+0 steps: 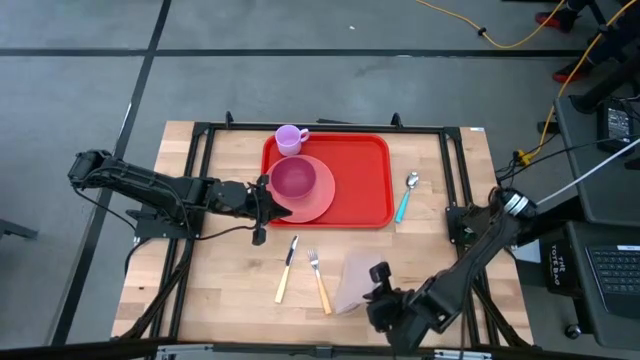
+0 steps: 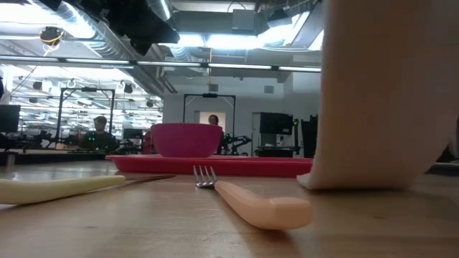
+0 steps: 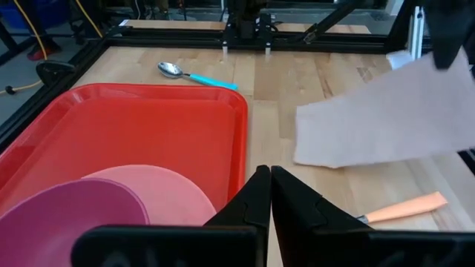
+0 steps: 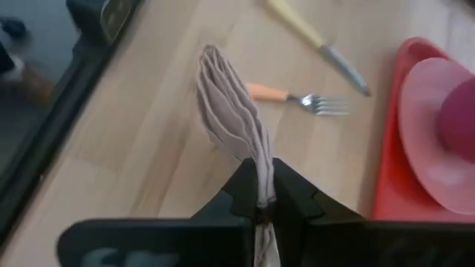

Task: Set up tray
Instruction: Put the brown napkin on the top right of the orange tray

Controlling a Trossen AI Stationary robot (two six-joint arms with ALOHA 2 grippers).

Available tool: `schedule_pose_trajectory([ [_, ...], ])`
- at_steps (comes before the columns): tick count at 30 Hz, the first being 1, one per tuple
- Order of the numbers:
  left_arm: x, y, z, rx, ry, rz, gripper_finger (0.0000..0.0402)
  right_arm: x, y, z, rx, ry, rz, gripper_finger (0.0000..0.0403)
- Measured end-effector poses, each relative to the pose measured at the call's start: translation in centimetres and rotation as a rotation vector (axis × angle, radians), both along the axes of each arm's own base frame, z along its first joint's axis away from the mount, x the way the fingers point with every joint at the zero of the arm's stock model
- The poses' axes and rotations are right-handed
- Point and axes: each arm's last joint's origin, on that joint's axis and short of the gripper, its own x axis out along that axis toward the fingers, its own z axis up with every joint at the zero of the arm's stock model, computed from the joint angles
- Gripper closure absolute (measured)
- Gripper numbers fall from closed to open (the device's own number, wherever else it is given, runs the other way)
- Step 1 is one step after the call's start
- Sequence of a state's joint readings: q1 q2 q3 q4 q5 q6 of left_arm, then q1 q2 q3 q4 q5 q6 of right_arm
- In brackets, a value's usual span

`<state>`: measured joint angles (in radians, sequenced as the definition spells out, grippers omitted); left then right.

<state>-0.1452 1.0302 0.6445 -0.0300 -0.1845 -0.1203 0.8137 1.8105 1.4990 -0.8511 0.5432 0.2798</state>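
Red tray [image 1: 350, 180] bearing pink plate [image 1: 318, 196] and bowl [image 1: 293, 178]; left gripper [image 1: 263, 200] pressed together at left rim; right gripper [image 4: 262, 194] pinching napkin [image 4: 230, 111] near fork [image 1: 318, 281].

A robotics lab: exposed ceiling ducts [image 2: 107, 39], strip lights, equipment racks [image 2: 79, 107], seated people at workstations behind.

No text, label, brand, number or sign can be read in any view.
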Motion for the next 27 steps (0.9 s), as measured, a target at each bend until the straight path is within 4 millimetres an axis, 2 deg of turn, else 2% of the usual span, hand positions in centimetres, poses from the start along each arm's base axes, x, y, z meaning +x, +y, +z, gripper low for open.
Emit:
schedule_pose_trajectory([
  [6,0.0,0.0,0.1,0.001,-0.006,0.0,0.0397,-1.0,-1.1,2.9,0.069,-0.045,0.001,0.0381],
  [14,0.0,0.0,0.1,0.003,-0.006,0.003,0.0398,-1.5,-3.1,5.5,0.1,-0.09,-0.007,0.0381],
  [27,0.1,0.1,0.3,0.015,-0.041,0.044,0.0398,-2.4,-9.4,10.9,0.059,-0.196,0.01,0.0381],
])
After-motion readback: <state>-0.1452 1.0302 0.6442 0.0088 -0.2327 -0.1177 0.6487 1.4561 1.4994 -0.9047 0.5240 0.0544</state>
